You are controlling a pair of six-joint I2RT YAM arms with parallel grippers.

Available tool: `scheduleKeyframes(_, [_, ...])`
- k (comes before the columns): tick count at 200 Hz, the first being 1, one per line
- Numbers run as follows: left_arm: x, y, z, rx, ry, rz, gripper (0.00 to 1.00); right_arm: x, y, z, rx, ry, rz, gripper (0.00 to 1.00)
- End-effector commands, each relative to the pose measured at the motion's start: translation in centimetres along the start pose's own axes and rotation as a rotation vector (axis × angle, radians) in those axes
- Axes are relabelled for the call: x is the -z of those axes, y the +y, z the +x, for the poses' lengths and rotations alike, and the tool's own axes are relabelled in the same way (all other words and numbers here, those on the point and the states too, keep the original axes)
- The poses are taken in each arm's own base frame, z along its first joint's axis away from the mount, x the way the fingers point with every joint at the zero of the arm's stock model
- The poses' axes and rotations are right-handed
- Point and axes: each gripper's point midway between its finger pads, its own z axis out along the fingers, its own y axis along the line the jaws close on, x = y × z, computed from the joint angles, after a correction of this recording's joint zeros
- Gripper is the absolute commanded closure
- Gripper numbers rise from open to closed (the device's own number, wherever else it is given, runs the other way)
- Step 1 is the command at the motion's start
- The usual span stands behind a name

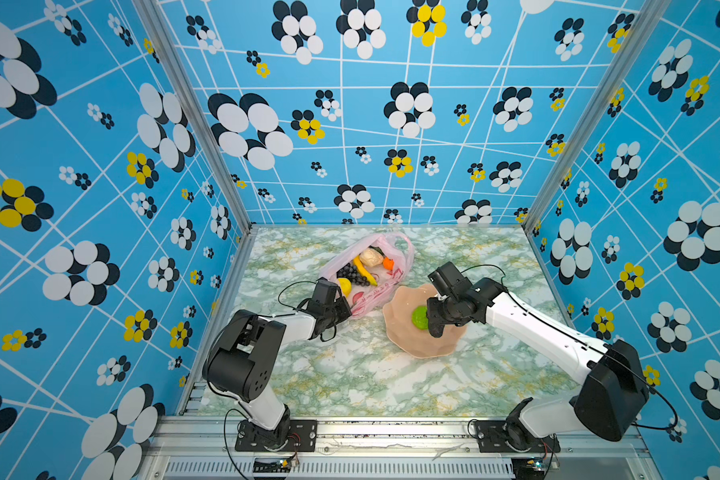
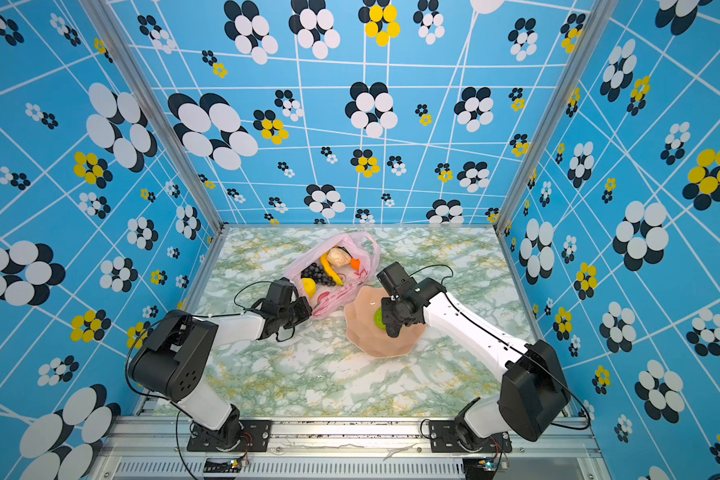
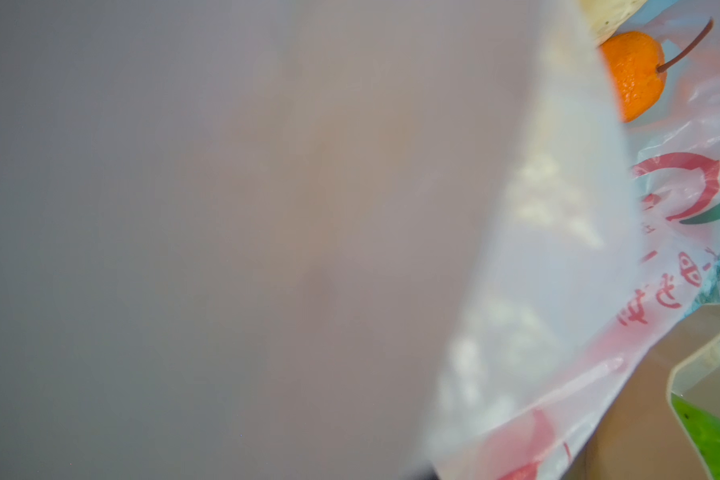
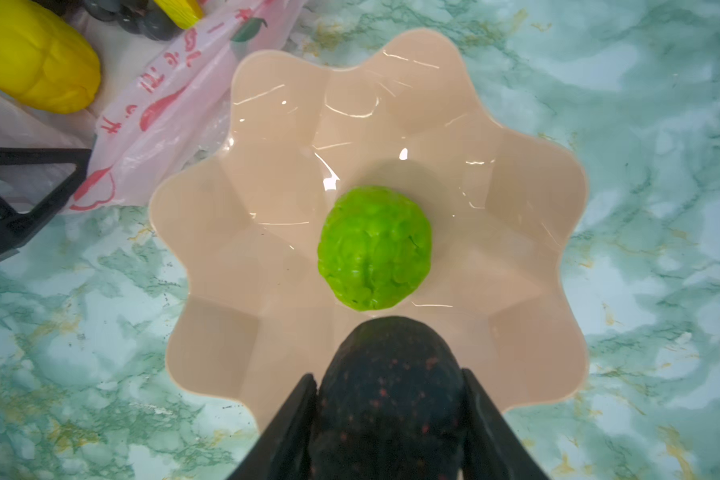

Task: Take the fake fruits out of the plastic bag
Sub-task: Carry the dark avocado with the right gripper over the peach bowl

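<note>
The pink plastic bag (image 1: 385,291) (image 2: 341,293) lies open at the back middle of the table. In it are fake fruits: a banana (image 1: 364,271), black grapes (image 1: 351,274), a yellow fruit (image 1: 344,286) (image 4: 34,58), a beige one (image 1: 371,257) and a small orange one (image 1: 388,263) (image 3: 634,75). My left gripper (image 1: 347,312) is shut on the bag's near edge, and bag film (image 3: 558,291) covers most of the left wrist view. My right gripper (image 4: 387,376) is shut on a dark speckled fruit (image 4: 387,399) (image 1: 437,329) above the dish. A green fruit (image 4: 375,249) (image 1: 419,318) lies in the dish.
The peach wavy-edged dish (image 1: 408,347) (image 4: 267,124) stands right of the bag, its rim touching the bag's side. Marbled tabletop (image 1: 350,382) stretches in front of both. Patterned blue walls close in the back and both sides.
</note>
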Motion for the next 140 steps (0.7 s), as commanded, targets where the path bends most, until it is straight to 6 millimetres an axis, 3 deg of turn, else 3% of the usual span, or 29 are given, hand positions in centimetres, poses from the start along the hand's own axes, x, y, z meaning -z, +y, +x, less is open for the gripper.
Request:
scheduleKeyframes(1, [-0.3,0.5,0.3,0.017,0.018,-0.007,0.92,-0.2,-1.7,1.0,-0.033,0.013,0.048,0.61])
scheduleKeyframes(24, [-0.2,0.4,0.2,0.017,0.016,-0.006,0.92,-1.1,-2.7,1.4,-0.051,0.017,0.061,0.61])
scheduleKeyframes(72, [-0.2,0.5,0.2,0.016,0.015,-0.007,0.92,-3.6,-2.5,1.1,-0.065,0.045,0.068,0.61])
scheduleKeyframes(140, [-0.2,0.5,0.2,0.016,0.017,-0.008,0.92,-5.8,-3.7,0.6,-0.102,0.063,0.111,0.61])
